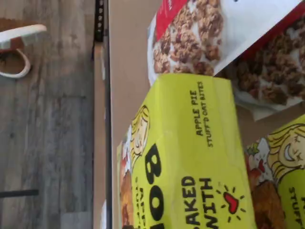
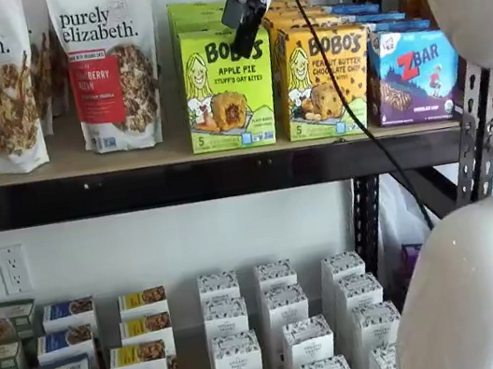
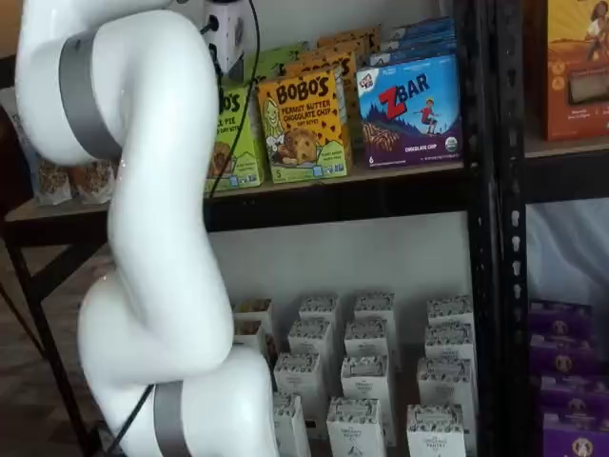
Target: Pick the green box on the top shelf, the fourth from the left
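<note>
Nothing picked yet: the green box stands on the top shelf, hard against the orange peanut butter box. The gripper hangs just above the green box, fingers side-on, spread as wide as they go, empty. Descent and grasp remain. The wrist view shows the box's top panel best.
</note>
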Robot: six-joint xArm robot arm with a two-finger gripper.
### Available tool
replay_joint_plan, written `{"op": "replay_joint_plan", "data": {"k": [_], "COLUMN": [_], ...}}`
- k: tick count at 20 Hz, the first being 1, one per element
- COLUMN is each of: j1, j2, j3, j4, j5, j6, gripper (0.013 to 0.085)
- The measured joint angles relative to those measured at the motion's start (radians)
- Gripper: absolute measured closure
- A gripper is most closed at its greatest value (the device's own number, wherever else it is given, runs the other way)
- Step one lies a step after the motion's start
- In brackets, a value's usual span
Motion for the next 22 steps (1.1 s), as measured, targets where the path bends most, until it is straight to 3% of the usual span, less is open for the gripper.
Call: {"op": "replay_joint_plan", "data": {"k": [14, 22], "j1": [0.038, 0.045], "j2": [0.051, 0.063], "j3": [-0.056, -0.058], "j4": [-0.096, -0.114], "j5": [0.076, 0.099], "j6": [0.03, 0.033], "gripper": [0.013, 0.013]}}
